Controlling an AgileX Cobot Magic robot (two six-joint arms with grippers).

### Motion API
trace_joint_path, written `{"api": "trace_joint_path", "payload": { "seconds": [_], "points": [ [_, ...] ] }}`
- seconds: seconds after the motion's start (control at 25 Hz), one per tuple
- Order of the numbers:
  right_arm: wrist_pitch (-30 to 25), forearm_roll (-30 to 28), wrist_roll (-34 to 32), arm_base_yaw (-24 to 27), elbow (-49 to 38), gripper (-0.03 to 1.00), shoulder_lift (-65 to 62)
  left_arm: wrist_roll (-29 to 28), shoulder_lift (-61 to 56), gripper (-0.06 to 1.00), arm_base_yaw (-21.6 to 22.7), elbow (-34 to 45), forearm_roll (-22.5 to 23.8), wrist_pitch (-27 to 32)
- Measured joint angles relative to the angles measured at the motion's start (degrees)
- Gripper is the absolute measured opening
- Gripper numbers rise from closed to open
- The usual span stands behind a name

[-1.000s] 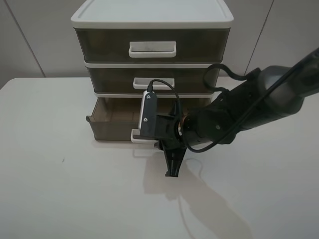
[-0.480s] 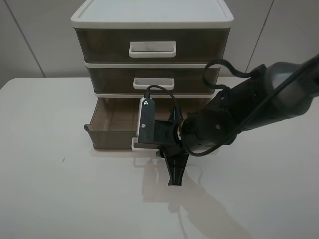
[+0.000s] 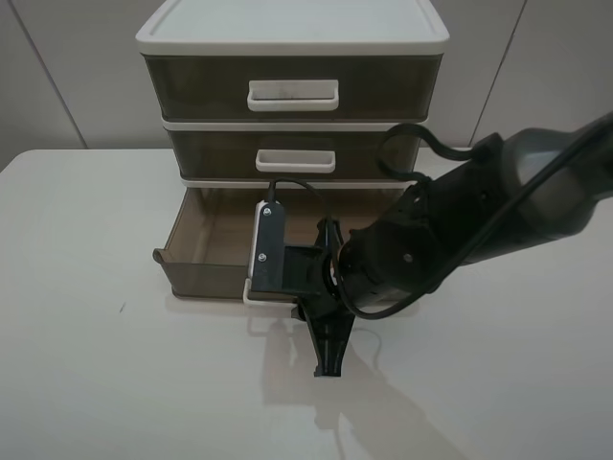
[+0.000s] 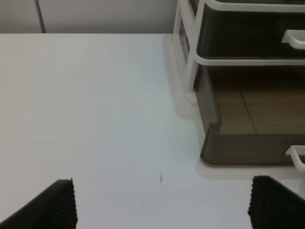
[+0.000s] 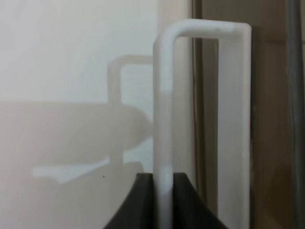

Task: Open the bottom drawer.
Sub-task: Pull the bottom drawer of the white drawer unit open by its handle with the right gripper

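Observation:
The bottom drawer [image 3: 196, 279], smoky grey-brown and shallow, stands pulled well out of the drawer unit [image 3: 292, 34]; its inside looks empty. My right gripper [image 3: 305, 301] is shut on the drawer's small white loop handle [image 3: 250, 292], which the arm mostly hides. In the right wrist view the handle bar [image 5: 163, 95] is pinched in the gripper [image 5: 163, 185], with the drawer front [image 5: 269, 119] behind it. In the left wrist view my left gripper [image 4: 162, 210] is open and empty over the table, apart from the drawer's front corner [image 4: 248, 148] and the handle's end [image 4: 296, 155].
The middle drawer [image 3: 220, 153] and the taller top drawer [image 3: 192, 86] are closed. The white table [image 3: 115, 383] stretches in front and to the left. A wall stands behind the unit. The right arm's cable [image 3: 421, 144] loops beside the unit.
The right gripper has drawn back toward the front of the table with the handle, and the bottom drawer has slid further out.

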State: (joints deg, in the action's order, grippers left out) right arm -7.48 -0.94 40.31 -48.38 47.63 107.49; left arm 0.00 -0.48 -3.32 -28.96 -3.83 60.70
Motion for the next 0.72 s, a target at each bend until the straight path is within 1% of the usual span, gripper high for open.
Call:
{"api": "trace_joint_path", "payload": {
  "seconds": [0.4,0.72],
  "points": [
    [-2.6,0.2,0.0,-0.7,0.0,0.07,-0.5,0.0,0.0,0.74,0.0,0.0,0.0,0.0],
    [-4.6,0.9,-0.2,-2.3,0.0,0.07,-0.6,0.0,0.0,0.74,0.0,0.0,0.0,0.0]
  ]
}}
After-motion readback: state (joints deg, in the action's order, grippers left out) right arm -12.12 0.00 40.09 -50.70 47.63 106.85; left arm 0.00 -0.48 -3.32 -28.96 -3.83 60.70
